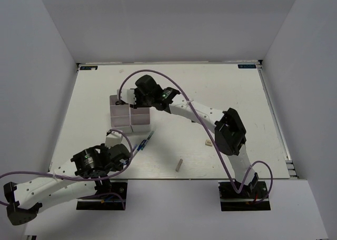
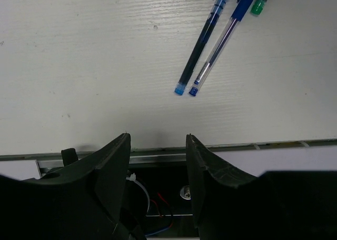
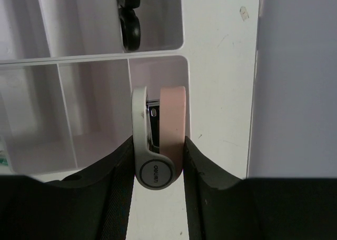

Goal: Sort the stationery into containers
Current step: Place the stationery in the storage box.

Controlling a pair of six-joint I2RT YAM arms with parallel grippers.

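My right gripper (image 1: 138, 97) is over the white divided tray (image 1: 121, 119). In the right wrist view it (image 3: 158, 140) is shut on the pink-white small stapler (image 3: 160, 135), whose far end is over a tray compartment by the tray's right wall. Black scissors handles (image 3: 130, 19) lie in the neighbouring compartment. My left gripper (image 1: 124, 156) is open and empty at the table's front edge (image 2: 158, 140). Two thin blue pens (image 2: 202, 45) and the green pen's tip (image 2: 260, 3) lie ahead of it; the pens also show in the top view (image 1: 143, 143). The purple marker is out of view.
A tiny beige cube (image 1: 208, 142) and a short grey stick (image 1: 179, 165) lie on the table at front centre-right. The table's metal front edge (image 2: 158, 156) runs just past my left fingertips. White walls enclose the table.
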